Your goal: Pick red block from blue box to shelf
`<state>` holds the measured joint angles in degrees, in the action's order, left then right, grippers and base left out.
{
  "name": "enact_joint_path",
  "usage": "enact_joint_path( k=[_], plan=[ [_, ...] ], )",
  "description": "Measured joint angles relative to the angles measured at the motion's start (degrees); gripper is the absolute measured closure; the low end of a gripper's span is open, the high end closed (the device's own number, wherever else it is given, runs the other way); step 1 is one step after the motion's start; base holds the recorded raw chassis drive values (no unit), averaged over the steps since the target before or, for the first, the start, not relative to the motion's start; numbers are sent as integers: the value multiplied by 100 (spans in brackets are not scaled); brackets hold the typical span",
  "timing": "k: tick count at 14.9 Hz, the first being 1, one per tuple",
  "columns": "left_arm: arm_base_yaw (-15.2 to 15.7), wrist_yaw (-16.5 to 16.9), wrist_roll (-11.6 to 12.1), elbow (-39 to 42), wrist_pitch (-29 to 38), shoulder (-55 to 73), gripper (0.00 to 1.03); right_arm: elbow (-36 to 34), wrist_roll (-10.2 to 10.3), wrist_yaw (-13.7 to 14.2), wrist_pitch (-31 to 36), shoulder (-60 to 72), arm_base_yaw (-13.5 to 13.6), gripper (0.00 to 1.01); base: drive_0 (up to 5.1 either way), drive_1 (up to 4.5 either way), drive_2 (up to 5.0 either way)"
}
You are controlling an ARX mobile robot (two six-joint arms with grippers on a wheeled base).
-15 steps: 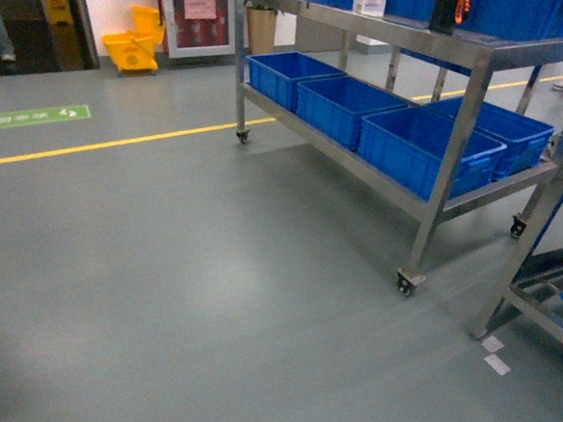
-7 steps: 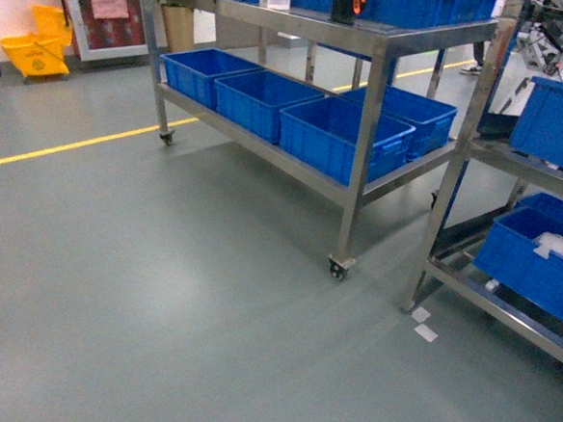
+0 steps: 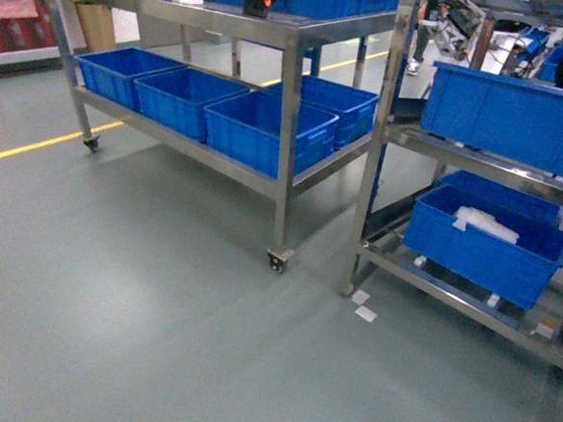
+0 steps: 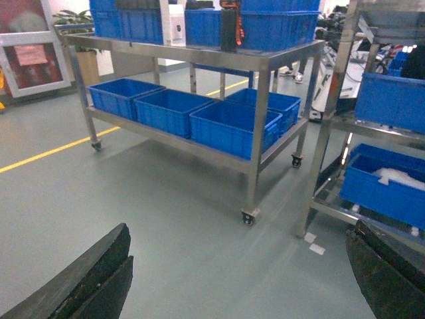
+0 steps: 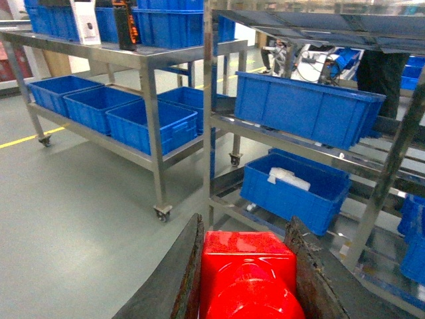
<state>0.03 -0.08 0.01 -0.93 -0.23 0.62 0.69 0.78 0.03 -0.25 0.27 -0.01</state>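
right gripper (image 5: 247,279) clamping red block (image 5: 247,276) between both fingers | left gripper (image 4: 239,279) hanging with fingers spread, nothing in it | facing shelf (image 3: 294,38) loaded with blue crates (image 3: 268,128), grey floor (image 3: 141,288)

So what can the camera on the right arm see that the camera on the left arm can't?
Only the right wrist view shows the red block, squeezed between the right gripper's fingers. Only the left wrist view shows the left gripper, open with nothing in it, and a red poster on the far wall. Both show the steel shelf holding blue crates, the gray floor and the yellow line.
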Motion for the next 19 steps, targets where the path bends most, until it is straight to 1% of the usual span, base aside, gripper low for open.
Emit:
enact_joint_path(
  k=[19],
  plan=[
    [0,0,0,0,0,0,5,0,0,0,2,0,0,72,-162,-162,-162]
  ],
)
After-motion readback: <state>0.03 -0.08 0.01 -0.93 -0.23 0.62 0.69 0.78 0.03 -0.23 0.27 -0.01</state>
